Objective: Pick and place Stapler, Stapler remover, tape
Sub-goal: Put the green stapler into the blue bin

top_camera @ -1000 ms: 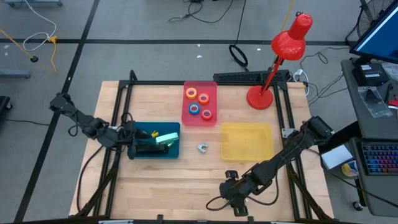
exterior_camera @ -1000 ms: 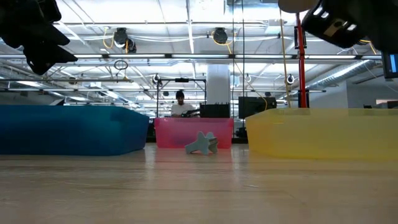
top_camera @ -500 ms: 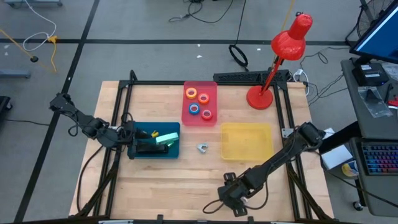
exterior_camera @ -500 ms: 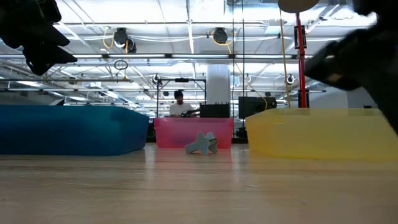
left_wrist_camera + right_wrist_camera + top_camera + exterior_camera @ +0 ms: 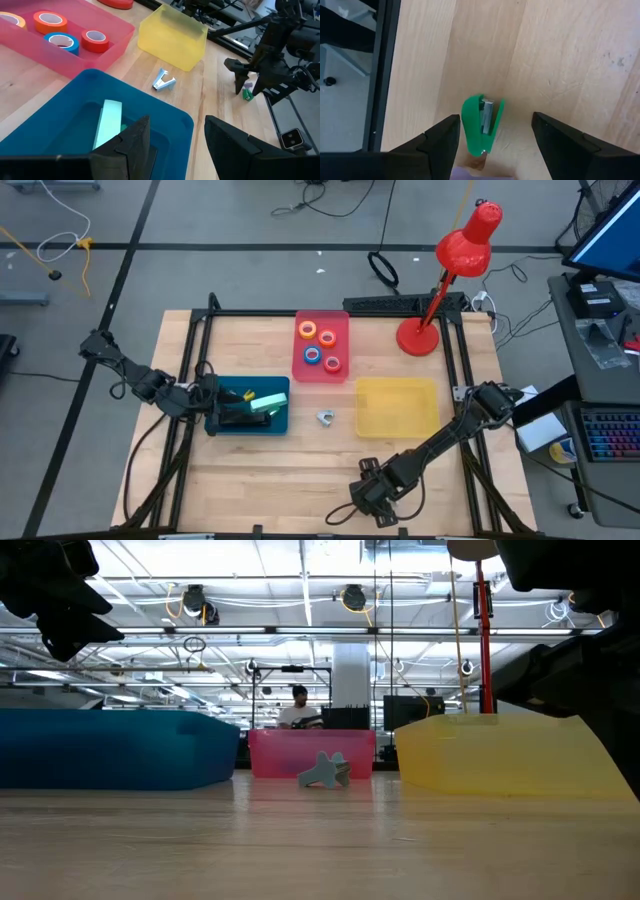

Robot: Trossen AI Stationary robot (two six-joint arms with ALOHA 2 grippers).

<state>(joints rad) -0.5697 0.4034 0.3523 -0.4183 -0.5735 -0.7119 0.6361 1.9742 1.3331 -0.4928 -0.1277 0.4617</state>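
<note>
Near the front edge of the table (image 5: 250,480), a little right of its middle, the right gripper (image 5: 492,145) hangs with its fingers spread wide on either side of a small green stapler (image 5: 481,125), which lies on the wood close to the dark frame rail; the fingers do not appear to touch it, though the view down past them is steep. In the left wrist view that stapler shows as a green speck under the far arm.

The left gripper (image 5: 172,145) sits over the blue tray (image 5: 275,423) by the left edge, fingers apart and holding nothing; a pale green stapler (image 5: 108,122) lies inside the tray.

The stapler remover (image 5: 325,417) rests on bare wood between the blue tray and the yellow tray (image 5: 398,406). The pink tray (image 5: 342,345) toward the back edge holds all the tape: orange roll (image 5: 50,21), blue roll (image 5: 61,41), red roll (image 5: 95,40) and yellow roll (image 5: 326,337). A red lamp (image 5: 418,337) stands at the back right corner.
</note>
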